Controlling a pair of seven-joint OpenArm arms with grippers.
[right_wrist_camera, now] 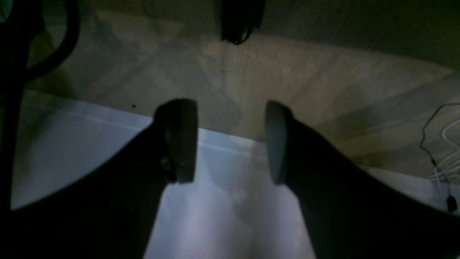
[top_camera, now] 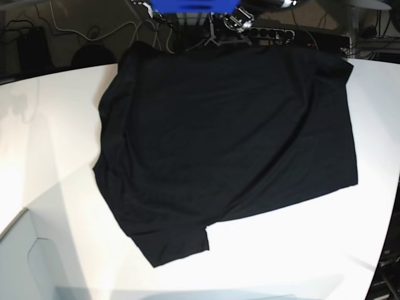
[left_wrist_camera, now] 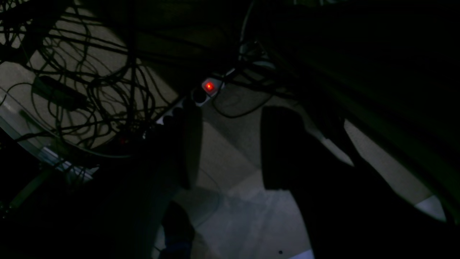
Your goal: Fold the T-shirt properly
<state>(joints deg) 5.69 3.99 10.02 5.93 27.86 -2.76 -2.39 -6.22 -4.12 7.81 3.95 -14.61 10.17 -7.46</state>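
Note:
The black T-shirt [top_camera: 231, 144] lies spread out, a little askew, on the white table [top_camera: 50, 125], with one sleeve [top_camera: 178, 244] pointing toward the front. Neither arm shows in the base view. In the left wrist view my left gripper [left_wrist_camera: 230, 151] is open and empty over the table's edge, with floor behind it. In the right wrist view my right gripper [right_wrist_camera: 228, 144] is open and empty above bare white table [right_wrist_camera: 90, 144] near its edge. The T-shirt does not clearly show in either wrist view.
A power strip with a red light [left_wrist_camera: 209, 86] and tangled cables [left_wrist_camera: 90, 90] lie on the floor past the table. More cables [right_wrist_camera: 442, 158] lie on the carpet. A blue object [top_camera: 194, 5] stands behind the table's far edge.

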